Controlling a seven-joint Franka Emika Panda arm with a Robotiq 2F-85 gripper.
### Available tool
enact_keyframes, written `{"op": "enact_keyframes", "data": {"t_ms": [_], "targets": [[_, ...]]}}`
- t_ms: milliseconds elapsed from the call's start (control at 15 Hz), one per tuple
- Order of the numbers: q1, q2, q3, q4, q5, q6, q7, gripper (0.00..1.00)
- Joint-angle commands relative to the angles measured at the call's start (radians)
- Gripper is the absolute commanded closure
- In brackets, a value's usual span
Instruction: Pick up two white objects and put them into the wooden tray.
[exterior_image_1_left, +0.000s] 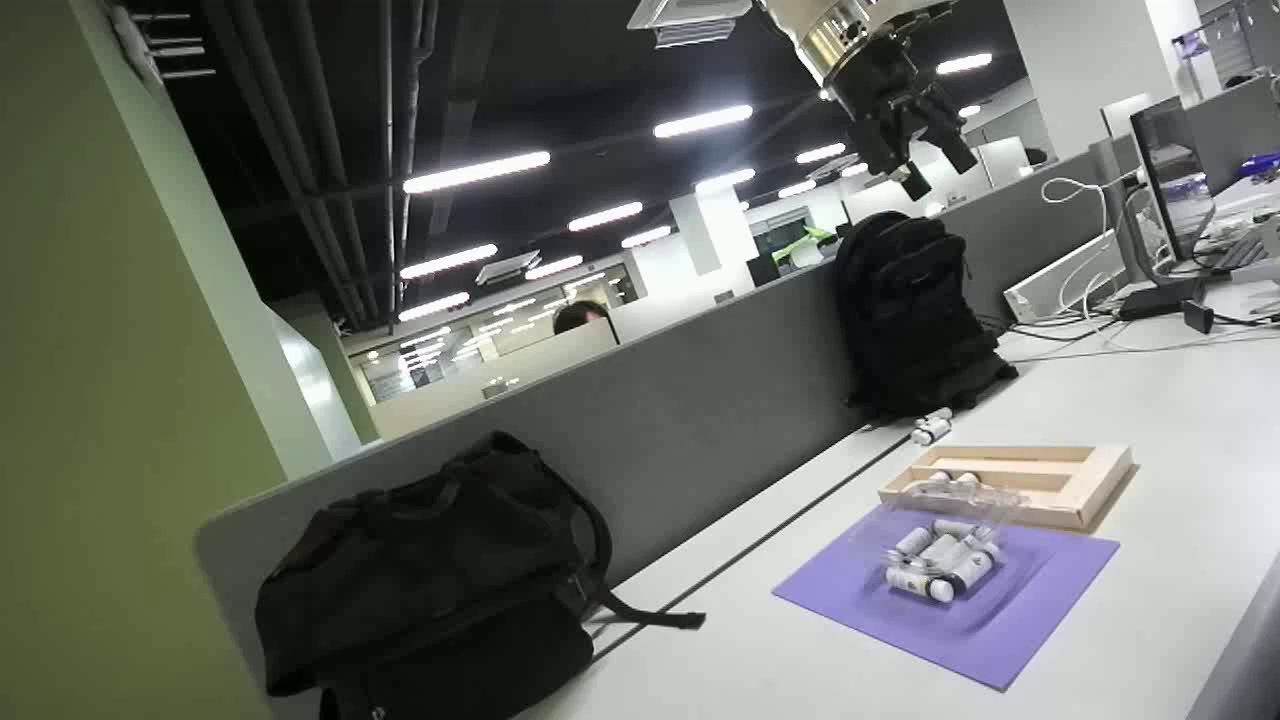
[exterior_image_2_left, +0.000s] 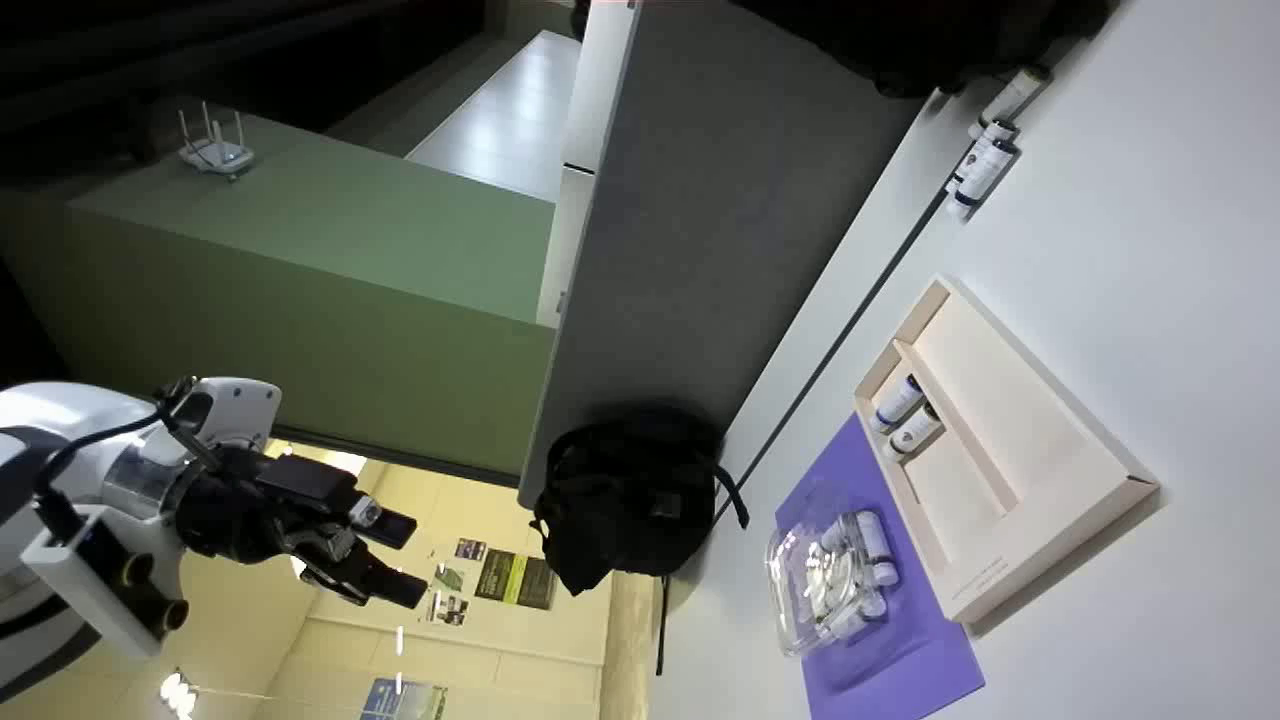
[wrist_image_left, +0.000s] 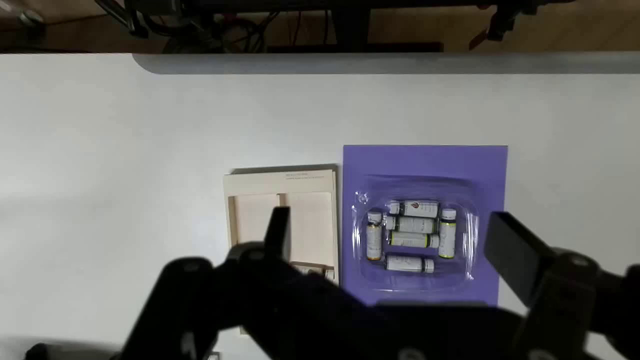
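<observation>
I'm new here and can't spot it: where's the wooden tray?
In the wrist view, the wooden tray lies on the white table, just left of the purple mat and partly hidden by the gripper.

Ceiling lights (exterior_image_1_left: 703, 121) glare; the wooden tray (exterior_image_2_left: 1040, 542) casts a thin shadow.

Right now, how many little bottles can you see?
11: six bottles in the clear container, two in the wooden tray, three on the desk near a black backpack; others may be hidden.

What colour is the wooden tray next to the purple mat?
Pale tan; the wooden tray shows best in an exterior view.
</observation>
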Motion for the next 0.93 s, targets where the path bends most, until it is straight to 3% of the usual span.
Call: {"op": "enact_keyframes", "data": {"t_ms": [0,600,867], "targets": [[0.010,0.002,-0.009,0.002,-0.002,-0.001,0.003,0.00],[0.010,0.001,-0.009,0.003,-0.002,0.000,0.003,0.00],[-0.019,0.190,-0.020,0.105,-0.107,0.233,0.016,0.00]]}}
